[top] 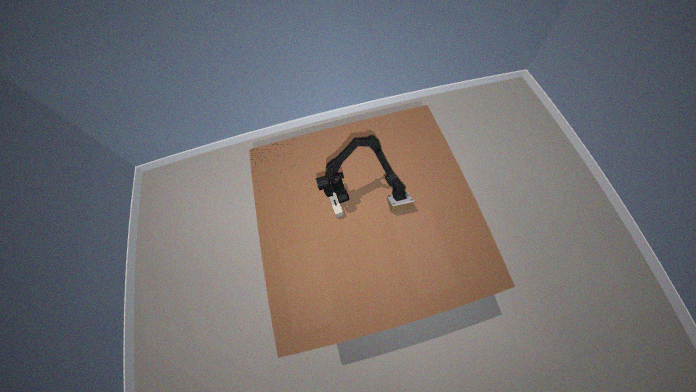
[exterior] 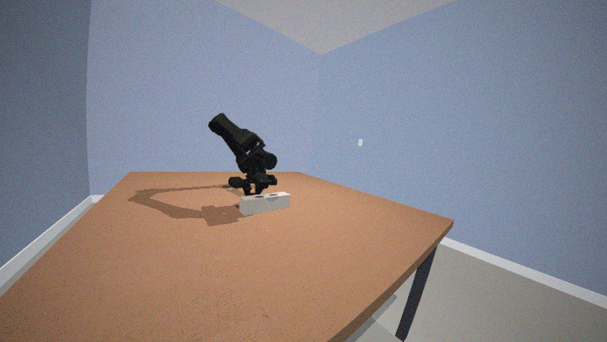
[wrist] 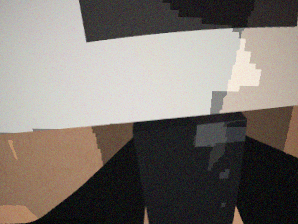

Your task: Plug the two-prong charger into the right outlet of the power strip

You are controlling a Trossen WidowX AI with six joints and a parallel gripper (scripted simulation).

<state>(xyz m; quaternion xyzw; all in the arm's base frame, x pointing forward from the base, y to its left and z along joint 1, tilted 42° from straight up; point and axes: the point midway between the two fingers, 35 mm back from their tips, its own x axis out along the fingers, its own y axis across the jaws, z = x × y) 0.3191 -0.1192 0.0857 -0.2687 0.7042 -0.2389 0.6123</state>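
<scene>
Pinches the black charger [wrist: 167, 175] between the fingers of the hand [top: 334, 192] [exterior: 254, 192] [wrist: 180, 141], right up against the white power strip [top: 338, 210] [exterior: 266, 206] [wrist: 125, 82] as seen from the wrist. Shows no prongs in that view, so cannot tell whether in either outlet or short of both. Also cannot tell contact between charger and strip for certain. Lies on the worktop [top: 390, 260] [exterior: 218, 266], in the strip's case, with dark outlet areas facing up. Points down with the hand, just behind the strip in the exterior view. Arches high with the black arm [top: 369, 142] [exterior: 233, 135], back to a pale base plate [top: 410, 202] well apart from the strip. Casts a long shadow across the wood.
</scene>
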